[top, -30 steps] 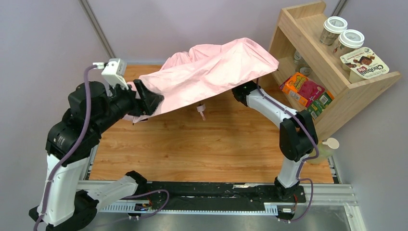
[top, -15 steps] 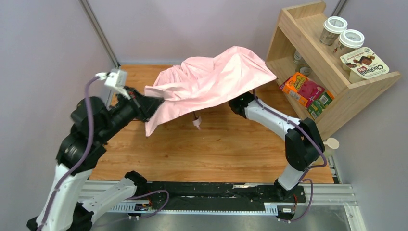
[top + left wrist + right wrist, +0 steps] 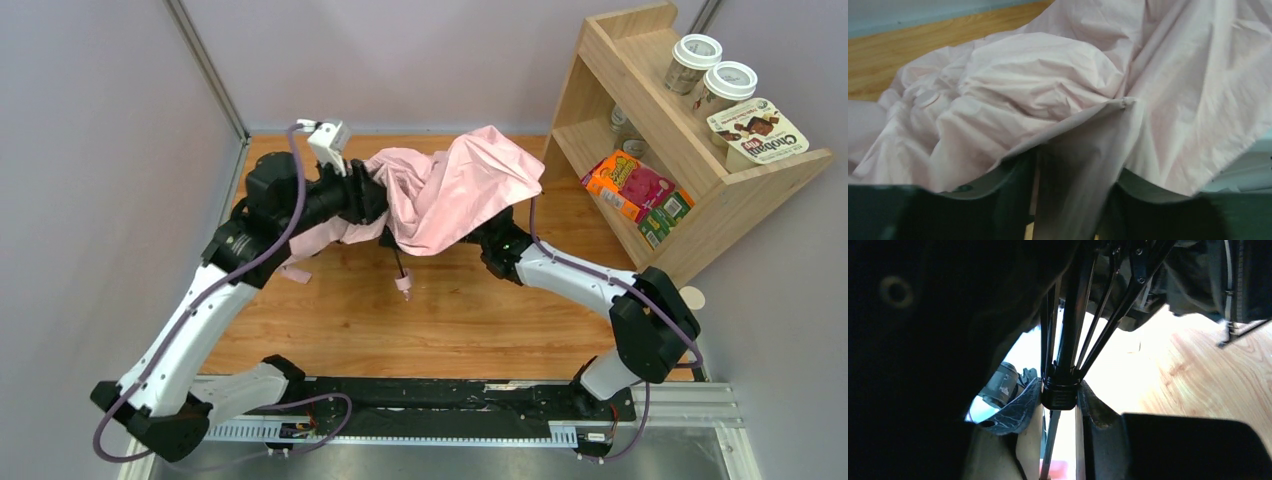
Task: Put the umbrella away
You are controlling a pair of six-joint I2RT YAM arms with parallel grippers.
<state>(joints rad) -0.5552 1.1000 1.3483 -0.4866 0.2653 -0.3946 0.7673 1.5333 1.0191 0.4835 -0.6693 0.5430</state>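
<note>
The pale pink umbrella [image 3: 455,185] hangs bunched above the back middle of the wooden table [image 3: 450,320]. Its thin shaft and small pink end [image 3: 403,283] dangle below the cloth. My left gripper [image 3: 372,200] is buried in the left side of the cloth. In the left wrist view a fold of umbrella fabric [image 3: 998,75] runs down between my left gripper's [image 3: 1073,197] dark fingers [image 3: 1158,210], which are partly open. My right gripper [image 3: 492,238] sits under the canopy. In the right wrist view my right gripper [image 3: 1060,392] clamps the black slider [image 3: 1061,396] on the shaft, black ribs fanning upward.
A wooden shelf [image 3: 600,60] stands at the back right with two lidded jars [image 3: 712,70], a yoghurt carton [image 3: 757,135] and an orange snack box [image 3: 628,185]. A pale bottle [image 3: 685,303] sits at the right table edge. Grey walls close off the left and back.
The left arm swung right and toward the back, closing on the cloth. The spread canopy collapsed into a bunch. The right arm drew nearer and lower under it.
</note>
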